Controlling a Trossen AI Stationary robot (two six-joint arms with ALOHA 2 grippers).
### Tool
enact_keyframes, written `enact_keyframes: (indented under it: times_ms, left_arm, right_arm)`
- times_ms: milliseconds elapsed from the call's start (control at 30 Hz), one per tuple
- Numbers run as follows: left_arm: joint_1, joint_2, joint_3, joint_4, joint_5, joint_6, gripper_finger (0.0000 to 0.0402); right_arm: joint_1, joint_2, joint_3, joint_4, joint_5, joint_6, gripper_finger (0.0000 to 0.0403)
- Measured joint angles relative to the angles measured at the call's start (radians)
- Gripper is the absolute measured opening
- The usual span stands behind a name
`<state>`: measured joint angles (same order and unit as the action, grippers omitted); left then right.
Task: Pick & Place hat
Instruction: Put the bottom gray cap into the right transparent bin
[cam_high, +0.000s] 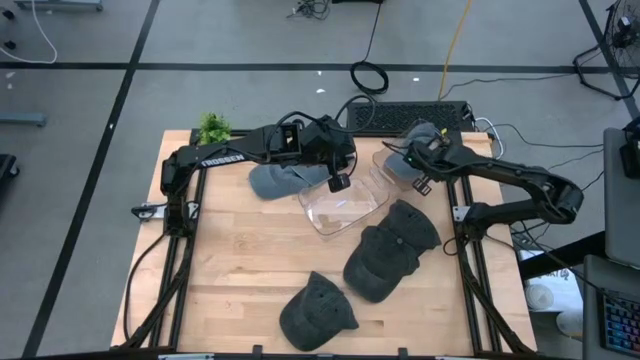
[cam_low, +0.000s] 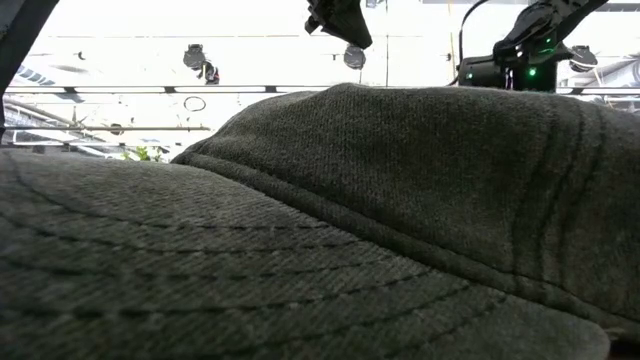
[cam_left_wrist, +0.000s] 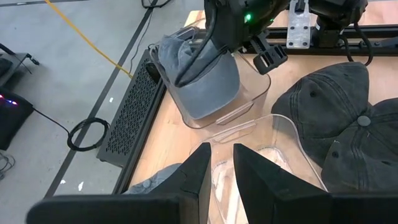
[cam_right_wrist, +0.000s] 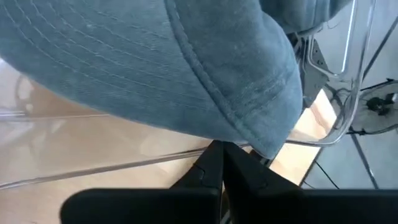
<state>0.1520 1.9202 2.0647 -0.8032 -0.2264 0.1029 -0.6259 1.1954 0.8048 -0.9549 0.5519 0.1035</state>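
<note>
A blue cap (cam_left_wrist: 202, 78) is seen lying in a clear bin (cam_left_wrist: 255, 93) at the far right of the counter (cam_high: 240, 270). The right hand (cam_right_wrist: 219, 163) is found directly at this cap, just under its brim edge, with its fingers pressed together; whether cloth is pinched between them cannot be told. In the high view the same hand (cam_high: 418, 165) sits over that bin, the cap (cam_high: 420, 135) bulging just beyond it.

A second clear bin (cam_high: 345, 207) lies just beside the first, and the left hand (cam_high: 338, 182) is held above its far rim. Its fingers (cam_left_wrist: 198, 168) stand a little apart, with the bin's wall (cam_left_wrist: 233, 127) seen just ahead of them; nothing is gripped. Close behind this hand, toward the left arm's base, a second blue cap (cam_high: 278, 180) lies on the counter, and a corner of it (cam_left_wrist: 155, 180) shows beside the fingers.

Nearer the front than the left hand, on its right side, two dark caps (cam_high: 392, 250) lie overlapping on the wood, touching the second bin. A third dark cap (cam_high: 315, 315) lies well apart from both hands, near the front edge; it fills the low view (cam_low: 300, 230).

A small green plant (cam_high: 212, 127) stands at the far left corner, and a black box with a perforated grille lies just off the far edge.
</note>
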Motion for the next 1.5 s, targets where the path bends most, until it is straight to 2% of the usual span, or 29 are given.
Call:
enact_keyframes:
  times_ms: [367,467,600,833,1000,1067,1200,1367,1500]
  left_arm:
    - [0.000,0.000,0.000,0.001,0.000,0.003,0.0079]
    - [0.000,0.000,0.000,0.006,0.000,0.003,0.0079]
    - [0.000,0.000,0.000,0.007,0.000,0.004,0.0079]
    - [0.000,0.000,0.000,0.007,0.000,0.003,0.0079]
    - [0.000,0.000,0.000,0.008,0.000,0.004,0.0078]
    - [0.000,0.000,0.000,0.007,0.000,0.004,0.0079]
    - [0.000,0.000,-0.005,0.012,0.000,0.007,0.0079]
    - [0.000,0.000,-0.051,0.056,0.000,0.016,0.0079]
    - [0.001,0.000,-0.097,0.107,-0.001,0.022,0.0078]
  right_arm:
    - [0.032,-0.153,0.048,-0.096,-0.029,0.067,0.0000]
    - [0.032,-0.191,0.049,-0.054,-0.049,0.058,0.0000]
    - [0.035,-0.203,0.051,0.056,-0.132,0.018,0.0000]
    - [0.076,-0.052,0.051,0.195,-0.187,-0.070,0.0000]
    - [0.053,0.128,0.044,0.173,-0.188,-0.066,0.0000]
    - [0.050,0.188,0.034,0.175,-0.223,-0.067,0.0000]
    - [0.059,0.238,0.024,0.195,-0.268,-0.061,0.0000]
    - [0.081,0.146,0.028,0.197,-0.258,-0.071,0.0000]
    - [0.080,0.011,0.065,0.211,-0.221,-0.089,0.0000]
